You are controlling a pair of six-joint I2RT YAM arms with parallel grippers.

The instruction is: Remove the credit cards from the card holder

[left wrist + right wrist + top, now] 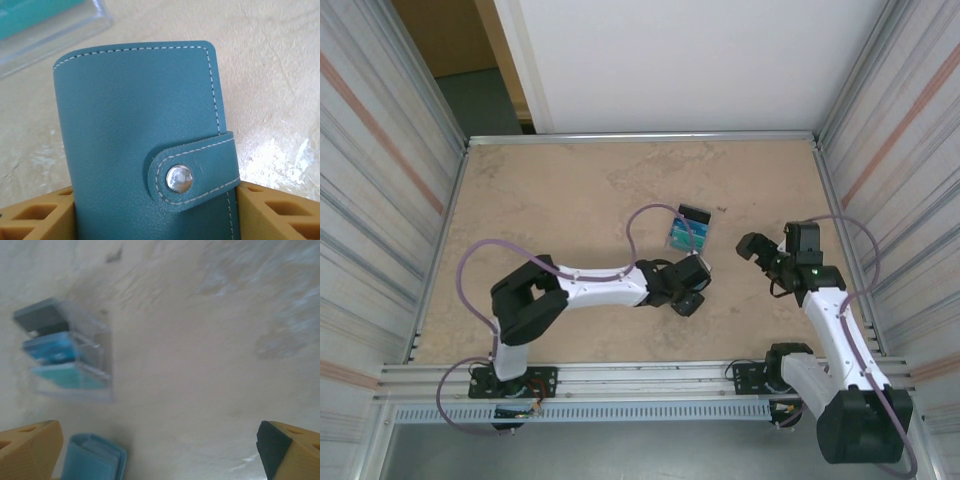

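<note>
The card holder (135,125), a teal-blue stitched wallet held closed by a strap with a silver snap (179,178), stands between my left gripper's (157,205) yellow fingers (42,215), which press on both its side edges. In the right wrist view the card holder (95,460) shows at the lower left. Three cases, black (40,315), blue (50,347) and teal (62,376), sit stepped in a clear plastic rack (687,228) just beyond my left gripper (688,292). My right gripper (760,250) hovers to the right of the rack, and its jaws (160,455) stand wide open with nothing between them.
The tan tabletop (570,200) is bounded by a metal frame and corrugated side walls (380,200). A corner of the clear rack (50,30) lies just past the wallet in the left wrist view. Purple cables loop over both arms.
</note>
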